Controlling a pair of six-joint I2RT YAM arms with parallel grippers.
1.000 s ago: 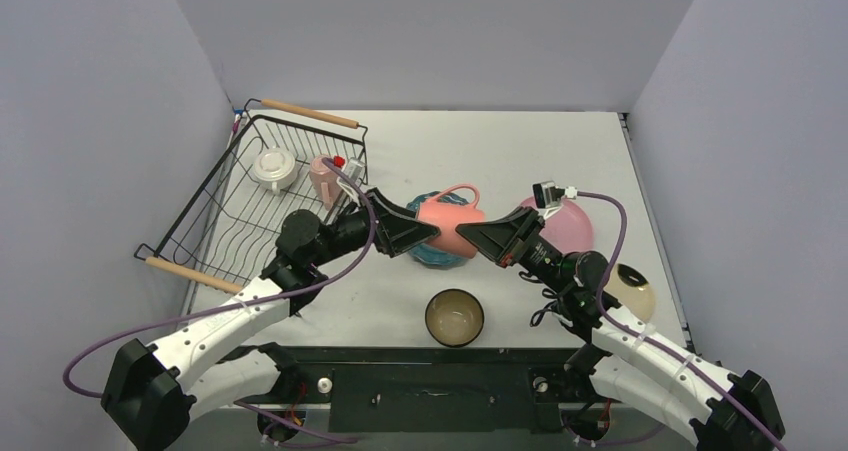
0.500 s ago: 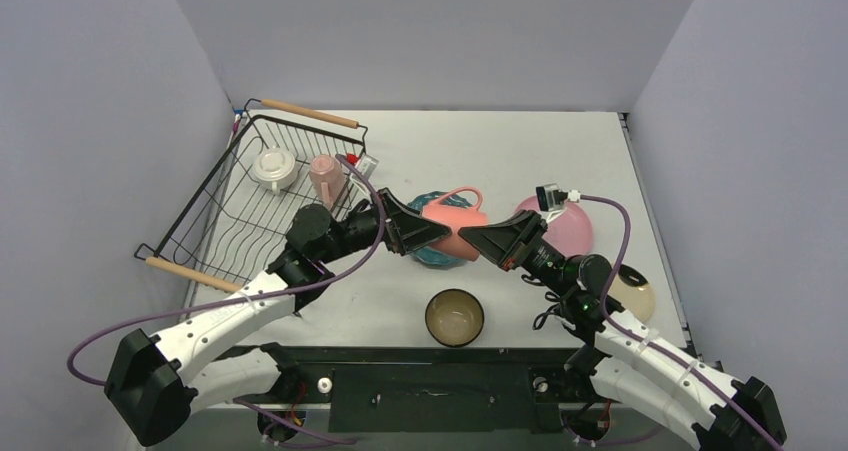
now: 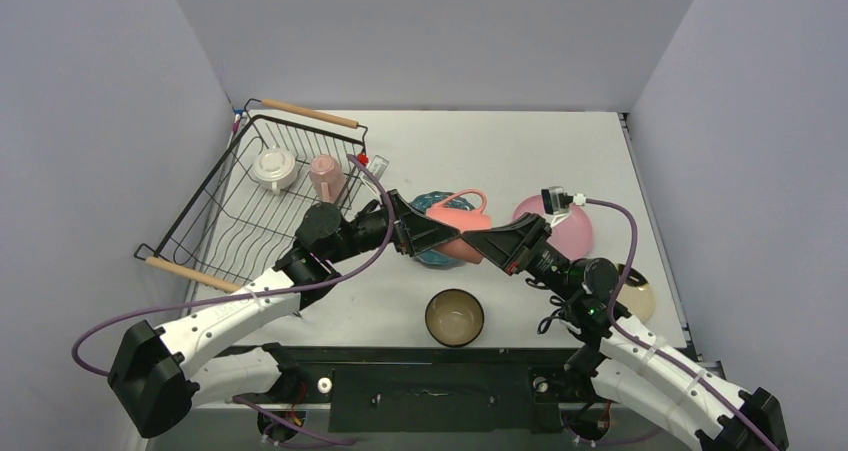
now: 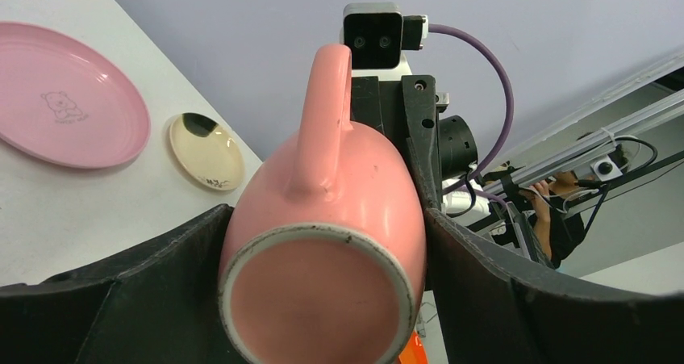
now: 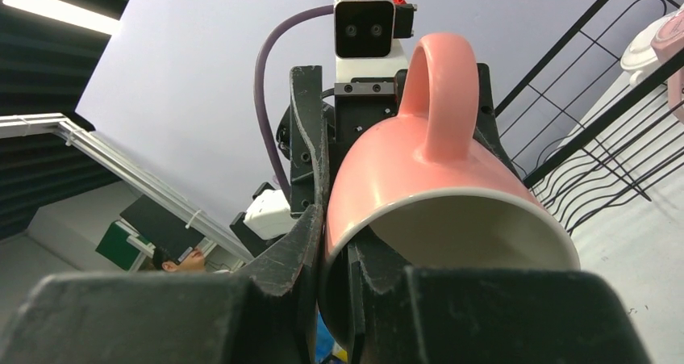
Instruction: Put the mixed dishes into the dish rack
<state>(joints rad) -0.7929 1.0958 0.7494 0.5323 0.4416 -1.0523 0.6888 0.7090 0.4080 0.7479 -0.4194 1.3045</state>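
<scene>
Lilac walls boxed in a pale table [image 3: 520, 151]. Mug [image 3: 452, 216] hung in the air over the teal plate [image 3: 428, 257] near table centre, tipped on its side, handle up. Right gripper [image 3: 476, 239] was clenched on its rim, one finger inside, one outside. Left gripper [image 3: 438, 235] had its jaws spread wide on both sides of the mug's base end; could not tell if they pressed it. Rack [image 3: 215, 211] sat along the left edge toward the far left corner, with white mug [image 3: 274, 168] and second pink mug [image 3: 325, 176] at its far end. Pink plate [image 3: 568, 229] lay right of centre, cream plate [image 3: 640, 296] by the right edge, and bowl [image 3: 455, 317] upright at the near edge.
</scene>
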